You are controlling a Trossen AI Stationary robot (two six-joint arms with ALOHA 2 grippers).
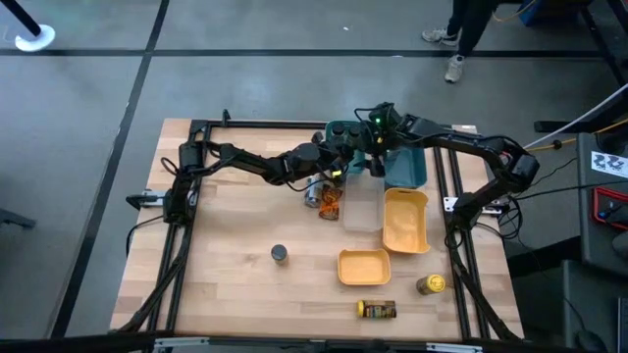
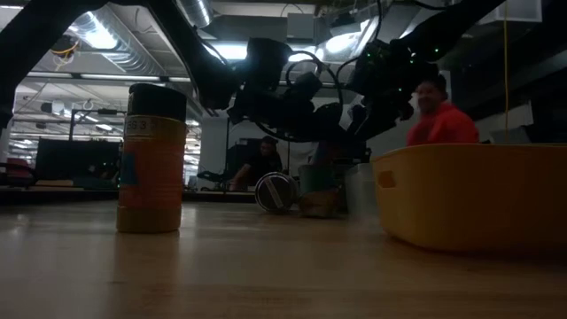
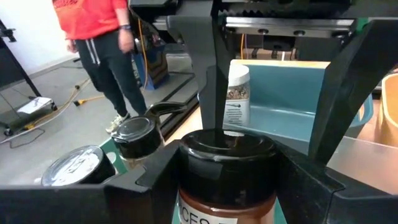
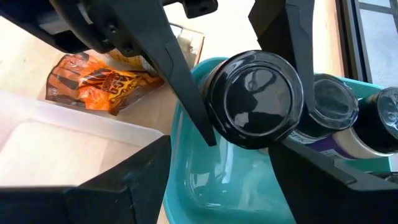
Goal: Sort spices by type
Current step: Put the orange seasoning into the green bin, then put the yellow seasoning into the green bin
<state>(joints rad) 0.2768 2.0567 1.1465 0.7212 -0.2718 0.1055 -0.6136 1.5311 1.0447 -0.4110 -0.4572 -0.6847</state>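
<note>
Looking past my left gripper, I see its jaws clamped on a brown jar with a black lid, the lid seated between the fingers. Just beyond the jaws stands a white-capped bottle; beside them sit a black flip-top bottle and a black-lidded jar. My right gripper is open at the same black-lidded jar, not yet holding it, over the teal bin. Two more dark-lidded jars lie just beside that jar. Past the jaws lies an orange packet on the table.
</note>
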